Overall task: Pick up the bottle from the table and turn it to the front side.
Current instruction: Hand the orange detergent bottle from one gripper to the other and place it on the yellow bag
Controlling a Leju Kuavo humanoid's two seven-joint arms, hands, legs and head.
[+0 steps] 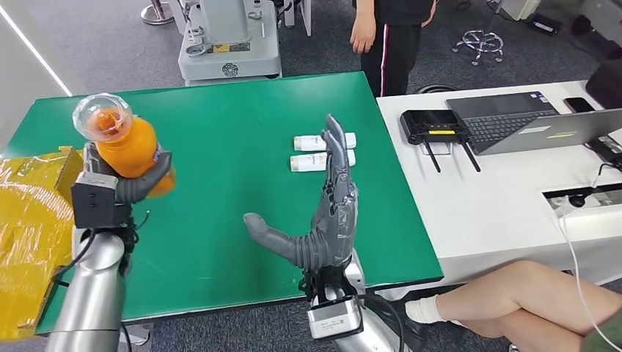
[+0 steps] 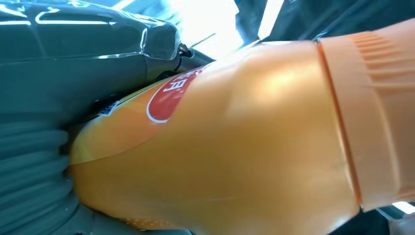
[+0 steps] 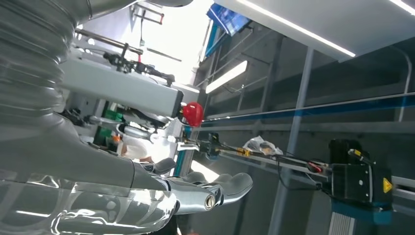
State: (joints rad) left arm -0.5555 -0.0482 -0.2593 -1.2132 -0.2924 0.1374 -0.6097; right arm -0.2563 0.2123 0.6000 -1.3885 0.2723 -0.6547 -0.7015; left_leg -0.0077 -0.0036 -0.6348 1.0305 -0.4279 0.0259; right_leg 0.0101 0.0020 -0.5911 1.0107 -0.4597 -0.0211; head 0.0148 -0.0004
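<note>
Before me, green table (image 1: 220, 183) on grey floor (image 1: 95, 44), white desk (image 1: 499, 198) beside, ceiling light strips (image 3: 293, 29) overhead.

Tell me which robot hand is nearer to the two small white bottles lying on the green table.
Right. The right robot hand is raised open just in front of the two small white bottles; the left robot hand is far off at the table's left side, gripping the orange plastic bottle.

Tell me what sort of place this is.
Probably a robotics lab or test workshop. A green table serves as the work surface, a white desk beside it carries a laptop, and a grey machine base stands on the floor behind.
</note>
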